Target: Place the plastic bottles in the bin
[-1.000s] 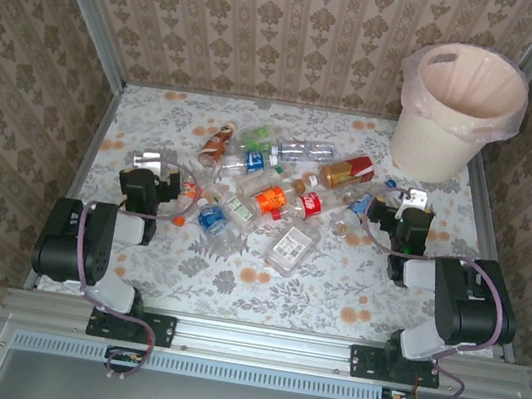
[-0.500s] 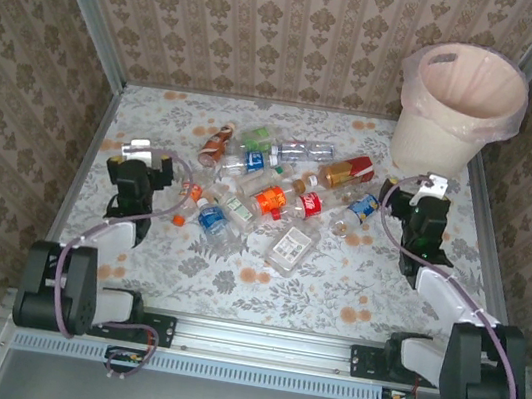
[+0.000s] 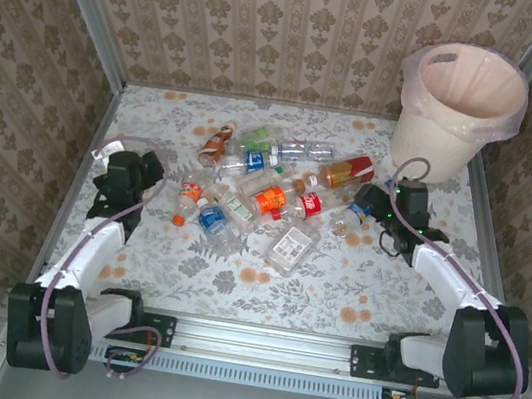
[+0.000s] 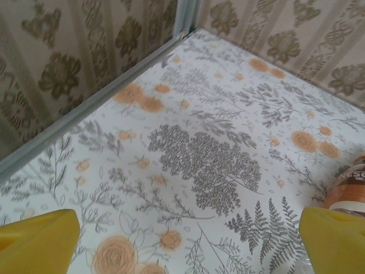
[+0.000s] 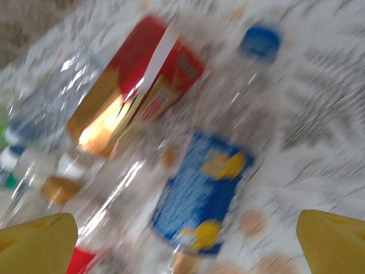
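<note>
Several crushed plastic bottles (image 3: 271, 200) lie in a heap at the table's middle. The cream bin (image 3: 459, 114) with its pinkish liner stands at the far right corner. My left gripper (image 3: 130, 166) hangs open left of the heap, over bare tablecloth. Its yellow fingertips (image 4: 34, 242) frame an empty gap, and an orange-labelled bottle (image 4: 349, 185) peeks in at the right edge. My right gripper (image 3: 373, 204) is open at the heap's right end. A blue-labelled bottle (image 5: 199, 194) with a blue cap lies between its fingers (image 5: 333, 240), untouched. A red-and-gold bottle (image 5: 142, 85) lies beyond it, blurred.
Patterned walls with metal rails (image 3: 78, 160) close the table on three sides. A flattened clear bottle (image 3: 291, 246) lies nearest the front of the heap. Bare floral cloth (image 3: 262, 290) stretches between the heap and the arm bases.
Both arms have stayed out over the table and risen a little. The left gripper has drifted left and higher. The right gripper went back towards the bin, then left to the blue-labelled bottle. No bottle has moved.
</note>
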